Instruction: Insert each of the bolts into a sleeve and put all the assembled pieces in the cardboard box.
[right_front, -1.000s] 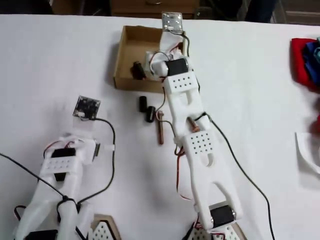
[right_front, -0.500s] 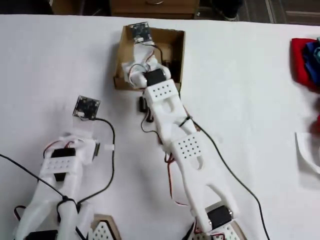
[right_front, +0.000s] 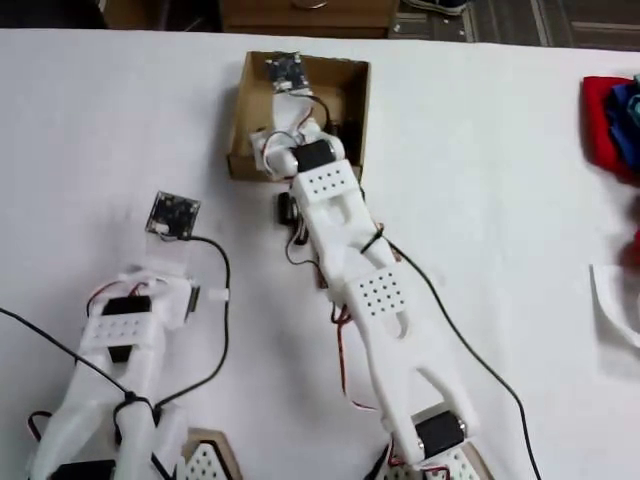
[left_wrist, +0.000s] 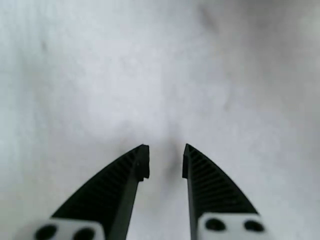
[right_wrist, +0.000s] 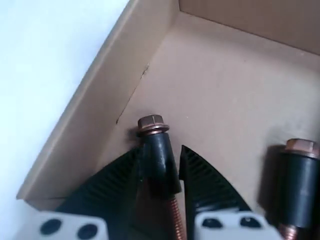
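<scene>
The high camera is looking steeply down over the white table (right_front: 120, 120), with both arm bases lying at its near edge and the cardboard box (right_front: 258, 105) toward the far edge. The left wrist camera (right_front: 176, 214) is sitting low and close to the table, peering past the left gripper (left_wrist: 165, 161) onto bare tabletop. The right wrist camera (right_front: 284, 68) is hanging over the box, looking closely past the right gripper (right_wrist: 161, 150) and its clamped sleeved bolt (right_wrist: 158, 167) at the box floor. The high and right wrist views are sharing the box's inside.
</scene>
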